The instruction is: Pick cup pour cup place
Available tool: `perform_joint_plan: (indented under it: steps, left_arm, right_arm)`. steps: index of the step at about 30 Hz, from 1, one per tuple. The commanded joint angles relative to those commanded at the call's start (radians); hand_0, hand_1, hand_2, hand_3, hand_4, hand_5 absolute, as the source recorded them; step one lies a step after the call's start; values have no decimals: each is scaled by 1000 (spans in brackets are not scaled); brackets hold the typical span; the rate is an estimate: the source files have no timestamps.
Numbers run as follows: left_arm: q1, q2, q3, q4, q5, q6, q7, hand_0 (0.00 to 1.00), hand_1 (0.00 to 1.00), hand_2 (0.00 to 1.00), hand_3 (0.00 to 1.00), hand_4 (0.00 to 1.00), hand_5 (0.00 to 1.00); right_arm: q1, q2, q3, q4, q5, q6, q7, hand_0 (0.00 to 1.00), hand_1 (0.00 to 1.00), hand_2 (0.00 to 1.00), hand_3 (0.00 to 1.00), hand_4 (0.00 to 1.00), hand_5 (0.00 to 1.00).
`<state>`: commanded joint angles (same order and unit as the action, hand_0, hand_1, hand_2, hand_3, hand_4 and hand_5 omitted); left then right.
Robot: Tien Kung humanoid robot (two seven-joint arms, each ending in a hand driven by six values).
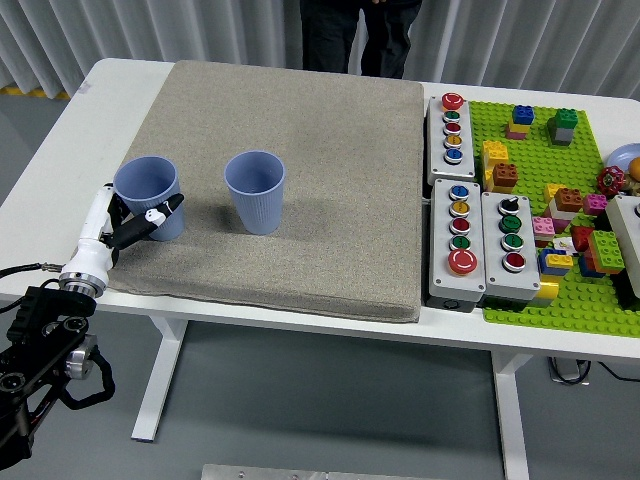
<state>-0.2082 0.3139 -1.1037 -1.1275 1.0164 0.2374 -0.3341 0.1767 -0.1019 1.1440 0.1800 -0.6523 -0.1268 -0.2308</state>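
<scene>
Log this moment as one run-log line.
stage: pick | left robot hand: fingers around left blue cup, cup upright on grey mat | second blue cup: upright, untouched | right arm: out of view

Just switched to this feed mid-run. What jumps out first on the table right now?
Two blue cups stand upright on the grey mat: the left cup sits near the mat's left edge with the robot's left hand closed around its lower part, and the second cup stands free just to its right. Along the table's right side are grey button boxes and a green baseplate scattered with coloured bricks.
</scene>
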Motion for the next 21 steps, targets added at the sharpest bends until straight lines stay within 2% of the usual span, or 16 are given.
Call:
perform_joint_plan:
  steps: [6, 12, 13, 21]
  left_arm:
    - [12, -1, -6, -11, 13, -5, 5, 720, 741, 821, 784, 952, 359]
    - [24, -4, -27, -30, 68, -27, 25, 732, 752, 836, 803, 952, 362]
    - [27, -4, -35, -34, 82, -33, 29, 805, 825, 938, 989, 972, 403]
    - [41, 0, -69, -43, 111, -39, 39, 827, 841, 968, 998, 971, 406]
  right_arm:
    - [0, 0, 0, 0, 0, 0, 0, 722, 690, 738, 700, 309, 293]
    - [-1, 0, -1, 0, 1, 0, 0, 722, 690, 738, 699, 307, 286]
    - [-1, 0, -1, 0, 1, 0, 0, 722, 689, 738, 698, 308, 281]
    - [-5, 0, 2, 0, -5, 0, 0, 722, 689, 737, 697, 310, 277]
